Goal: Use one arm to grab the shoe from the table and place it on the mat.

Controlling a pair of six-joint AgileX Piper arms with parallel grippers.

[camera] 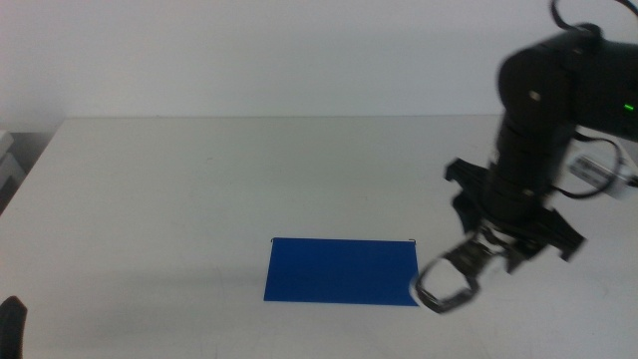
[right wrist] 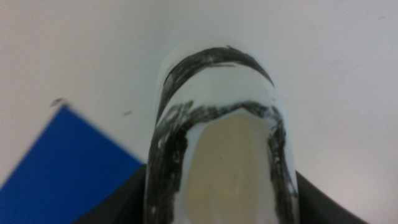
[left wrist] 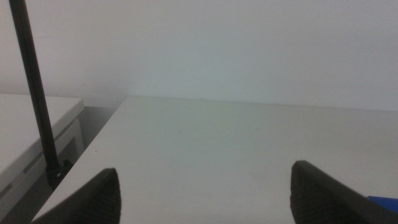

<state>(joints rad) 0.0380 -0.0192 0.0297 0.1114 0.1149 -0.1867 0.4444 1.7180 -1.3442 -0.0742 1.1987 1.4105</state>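
The black-and-white shoe (camera: 446, 282) hangs just above the table at the blue mat's (camera: 339, 270) right end, its tip overlapping the mat's near right corner. My right gripper (camera: 490, 244) is shut on it, coming down from the right arm (camera: 558, 100). In the right wrist view the shoe (right wrist: 217, 149) fills the middle, opening facing the camera, with a corner of the mat (right wrist: 62, 168) beside it. My left gripper (left wrist: 205, 193) waits at the table's near left, jaws wide apart with nothing between them; only a dark tip (camera: 10, 324) of it shows in the middle view.
The white table (camera: 199, 179) stretches behind and left of the mat. A black pole (left wrist: 34, 93) and a lower white surface (left wrist: 25, 130) stand beyond the table's left edge.
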